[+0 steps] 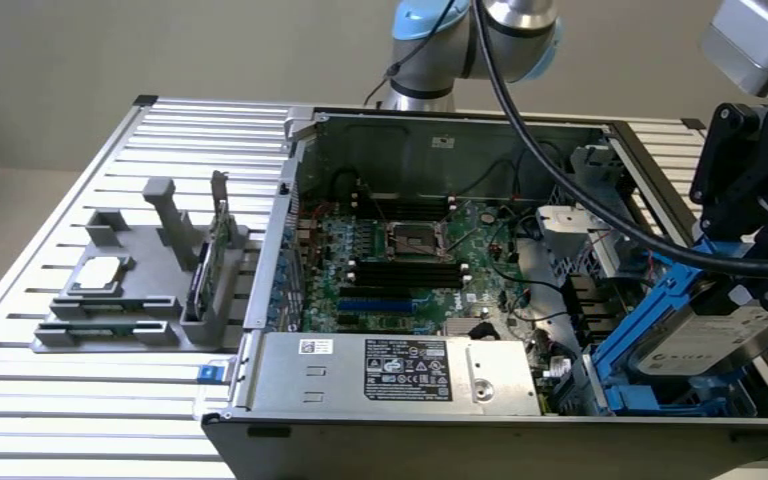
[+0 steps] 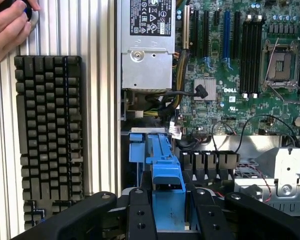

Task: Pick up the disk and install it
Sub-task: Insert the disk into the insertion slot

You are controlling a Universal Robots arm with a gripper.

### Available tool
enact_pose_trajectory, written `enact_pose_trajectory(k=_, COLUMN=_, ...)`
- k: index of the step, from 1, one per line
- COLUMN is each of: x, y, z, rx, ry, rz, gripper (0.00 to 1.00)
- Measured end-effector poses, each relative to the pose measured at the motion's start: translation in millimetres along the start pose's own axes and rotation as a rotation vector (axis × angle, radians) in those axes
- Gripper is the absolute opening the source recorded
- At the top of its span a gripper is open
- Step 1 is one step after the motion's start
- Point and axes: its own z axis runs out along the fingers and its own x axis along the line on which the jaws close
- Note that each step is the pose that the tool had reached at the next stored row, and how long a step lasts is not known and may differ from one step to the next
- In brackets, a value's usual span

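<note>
The disk is a silver drive with a white label and bright blue side rails. It hangs tilted at the exterior view's right, over the front corner of the open computer case, with its lower end down among the blue bay parts. My gripper is shut on the disk from above. In the wrist view the black fingers clamp the disk's blue rail, and the gripper looks down on the case's drive bay.
Inside the case are the motherboard and a silver power supply. A black cable runs from the arm to the gripper. A grey fixture holds a processor chip and a green card. A keyboard and a hand lie beside the case.
</note>
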Motion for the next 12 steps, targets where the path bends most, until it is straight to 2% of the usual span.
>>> enact_pose_trajectory(k=7, x=0.1, y=1.3, z=0.3, rx=-0.0004, ry=-0.0032, rz=-0.009, gripper=0.33)
enact_pose_trajectory(k=12, x=0.2, y=1.5, z=3.6, rx=-0.0008, ry=-0.0078, rz=-0.017, gripper=0.33)
